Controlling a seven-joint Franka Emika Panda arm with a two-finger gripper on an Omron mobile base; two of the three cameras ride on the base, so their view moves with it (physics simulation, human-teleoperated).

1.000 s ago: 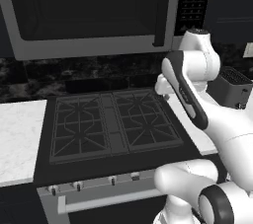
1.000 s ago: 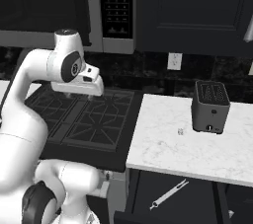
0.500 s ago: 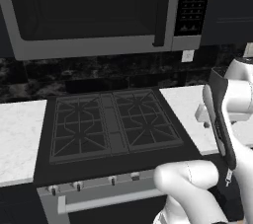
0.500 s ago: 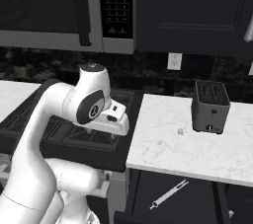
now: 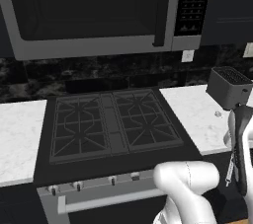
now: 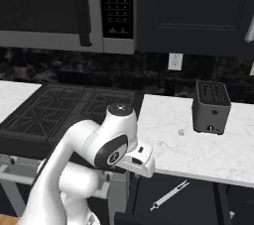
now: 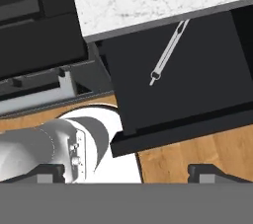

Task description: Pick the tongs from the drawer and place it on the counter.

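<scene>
Tongs [image 7: 168, 53] lie diagonally in open dark drawer [image 7: 183, 85], upper-right of centre in hand view, well apart from gripper [image 7: 127, 172] at bottom edge; fingertips [image 7: 45, 172] spread wide, holding nothing. Right base view adds counter [image 6: 198, 144] w/ toaster [image 6: 212, 107] above tongs [image 6: 169, 196]. Tongs thin, pale silver, two-pronged at one end.

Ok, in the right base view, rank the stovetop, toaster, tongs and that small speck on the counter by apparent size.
1. Stovetop, largest by far.
2. Toaster.
3. Tongs, long but very thin; they lie lower in the open drawer and nearer the camera, so their length may be exaggerated.
4. Speck, smallest.
</scene>
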